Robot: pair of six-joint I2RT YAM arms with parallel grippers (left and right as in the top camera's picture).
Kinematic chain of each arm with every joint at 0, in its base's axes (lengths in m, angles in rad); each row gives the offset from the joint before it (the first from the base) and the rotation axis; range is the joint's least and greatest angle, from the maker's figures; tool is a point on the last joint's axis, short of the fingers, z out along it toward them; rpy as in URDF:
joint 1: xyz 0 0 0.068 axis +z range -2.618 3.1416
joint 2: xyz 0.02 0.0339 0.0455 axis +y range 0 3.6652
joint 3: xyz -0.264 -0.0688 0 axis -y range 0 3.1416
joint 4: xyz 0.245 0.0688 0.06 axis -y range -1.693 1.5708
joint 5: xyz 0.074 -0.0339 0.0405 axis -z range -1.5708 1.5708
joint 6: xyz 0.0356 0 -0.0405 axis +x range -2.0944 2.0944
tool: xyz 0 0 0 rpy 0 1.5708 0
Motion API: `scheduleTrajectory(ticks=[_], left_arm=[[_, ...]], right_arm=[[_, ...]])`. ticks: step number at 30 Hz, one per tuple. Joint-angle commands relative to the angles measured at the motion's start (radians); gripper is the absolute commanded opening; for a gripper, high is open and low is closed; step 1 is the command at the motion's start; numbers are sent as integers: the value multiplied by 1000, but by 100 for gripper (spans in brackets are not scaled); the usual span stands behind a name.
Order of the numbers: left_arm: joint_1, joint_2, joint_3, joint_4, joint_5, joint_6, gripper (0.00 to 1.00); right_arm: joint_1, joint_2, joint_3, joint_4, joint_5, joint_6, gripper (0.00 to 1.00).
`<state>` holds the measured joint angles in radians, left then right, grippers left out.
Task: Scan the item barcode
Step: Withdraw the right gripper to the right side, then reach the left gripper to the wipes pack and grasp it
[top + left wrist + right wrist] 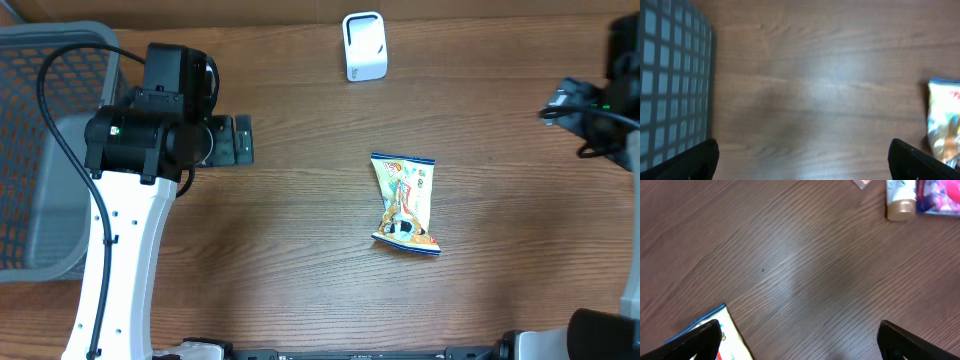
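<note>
Two-armed, hovering over the table (300,240) with both pairs of jaws spread wide apart. Showing the snack packet (405,203) lying flat mid-table, near the white scanner (364,45), well apart from the basket (70,30).

Overhead, the right arm (605,105) is cut off at 3 o'clock and the basket (40,150) runs off at 9 o'clock. The print on the packet (405,203) is too small to read. The left wrist view is blurred, and the packet (945,127) is clipped there at 4 o'clock. In the right wrist view only a packet corner (735,340) shows at 7 o'clock. A tube (901,197) and a pink pack (940,195) are cut off at 1 o'clock.
</note>
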<state>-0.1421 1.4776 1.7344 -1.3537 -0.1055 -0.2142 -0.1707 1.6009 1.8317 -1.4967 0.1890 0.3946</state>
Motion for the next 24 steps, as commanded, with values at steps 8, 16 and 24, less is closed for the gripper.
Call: scheduleTrajectory(ticks=[8, 16, 24], left_arm=[[-25, 26, -64, 46, 573, -66, 100], [-206, 82, -461, 279, 912, -39, 100], [-355, 224, -677, 718, 909, -405, 100]], right_arm=[[-72, -4, 0, 6, -79, 10, 100], [-72, -4, 0, 24, -153, 10, 100], [-72, -4, 0, 27, -169, 10, 100]])
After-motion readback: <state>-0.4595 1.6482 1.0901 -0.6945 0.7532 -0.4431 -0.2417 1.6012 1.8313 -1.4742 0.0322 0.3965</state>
